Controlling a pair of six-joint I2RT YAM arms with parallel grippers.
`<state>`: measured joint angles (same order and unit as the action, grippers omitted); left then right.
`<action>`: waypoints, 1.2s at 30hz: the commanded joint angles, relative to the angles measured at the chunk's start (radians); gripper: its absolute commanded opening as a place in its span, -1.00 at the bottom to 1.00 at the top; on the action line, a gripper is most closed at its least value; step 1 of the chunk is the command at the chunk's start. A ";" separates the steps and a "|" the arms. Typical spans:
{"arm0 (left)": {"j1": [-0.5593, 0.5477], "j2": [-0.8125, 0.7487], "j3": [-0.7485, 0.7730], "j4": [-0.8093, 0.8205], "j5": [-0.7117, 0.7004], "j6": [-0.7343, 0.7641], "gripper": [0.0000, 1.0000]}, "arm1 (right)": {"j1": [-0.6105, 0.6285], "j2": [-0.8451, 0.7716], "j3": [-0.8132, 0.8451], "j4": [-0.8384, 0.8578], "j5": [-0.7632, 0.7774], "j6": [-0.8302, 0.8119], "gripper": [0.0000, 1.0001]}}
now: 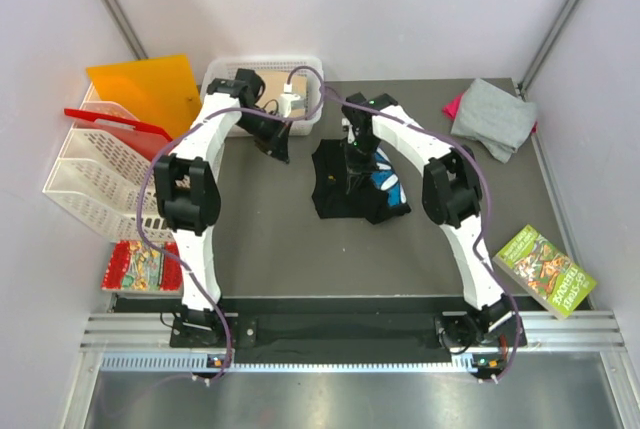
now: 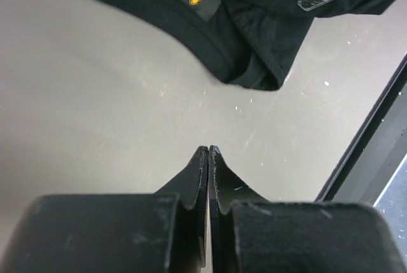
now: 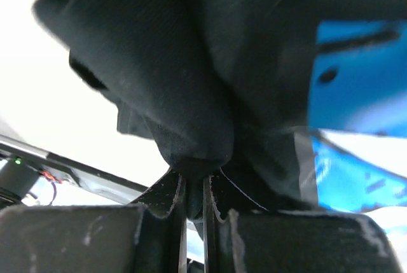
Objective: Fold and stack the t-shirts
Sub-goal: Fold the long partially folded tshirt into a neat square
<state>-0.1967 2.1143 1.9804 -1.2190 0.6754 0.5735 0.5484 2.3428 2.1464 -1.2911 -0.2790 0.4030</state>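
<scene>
Black t-shirt (image 1: 332, 199) bunched mid-surface (image 1: 270, 239), blue print showing; right gripper (image 3: 194, 181) pinched narrow on fold of its cloth; left gripper (image 2: 208, 153) fully closed, empty, hovering over bare surface just beside shirt edge. Grey t-shirt (image 1: 492, 117) in far right corner, over pink one (image 1: 453, 107). Likely step: spreading the black shirt flat; lift pinched fold gently; open left gripper to take opposite edge; pull apart evenly to avoid twist.

The right arm (image 1: 440, 184) covers the middle of the crumpled black cloth t-shirt (image 1: 330, 194). At two o'clock, the folded grey cloth t-shirt (image 1: 492, 117) hides most of a pink cloth (image 1: 453, 107). In the right wrist view, the shirt's blue print (image 3: 362, 76) is blurred and cut off at three o'clock.
</scene>
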 commanded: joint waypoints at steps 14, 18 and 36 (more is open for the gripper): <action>0.029 -0.125 -0.081 -0.039 0.035 0.031 -1.00 | 0.004 0.064 0.115 0.252 -0.230 0.138 -1.00; 0.029 -0.132 -0.097 -0.033 0.029 0.032 -1.00 | 0.004 0.041 0.060 0.352 -0.334 0.146 -0.75; 0.028 -0.083 -0.065 -0.062 0.038 0.028 -1.00 | -0.211 -0.220 -0.218 0.489 -0.261 0.131 0.39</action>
<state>-0.1673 2.0502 1.8820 -1.2396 0.6765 0.5800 0.4309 2.2601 1.9507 -0.8551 -0.5804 0.5434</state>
